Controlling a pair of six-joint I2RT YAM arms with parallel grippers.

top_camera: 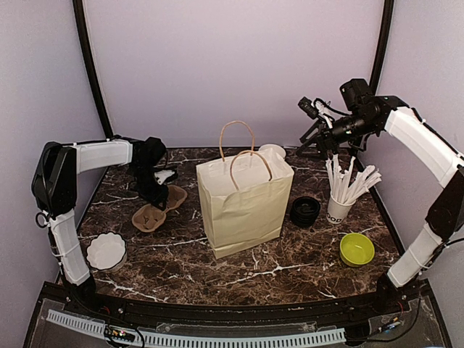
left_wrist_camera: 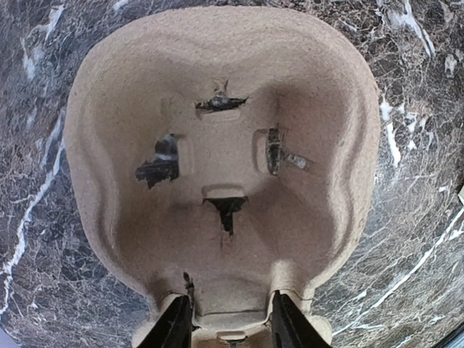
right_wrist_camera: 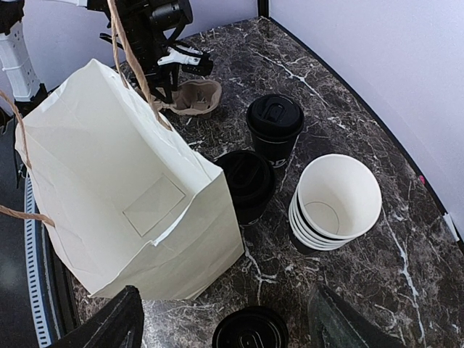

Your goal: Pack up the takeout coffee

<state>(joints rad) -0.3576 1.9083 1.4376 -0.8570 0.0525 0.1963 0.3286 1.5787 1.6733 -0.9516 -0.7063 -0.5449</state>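
Left fingers (left_wrist_camera: 230,326) astride the narrow middle of the pulp carrier (left_wrist_camera: 217,94), grip unclear; right fingers (right_wrist_camera: 225,322) wide apart, empty; cup (right_wrist_camera: 274,145) lettering unreadable.

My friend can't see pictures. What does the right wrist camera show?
A cream paper bag with twine handles stands on a dark marble table. Beside it are two black-lidded coffee cups and a stack of empty white paper cups; another black lid shows at the bottom edge, a cardboard cup carrier far behind.
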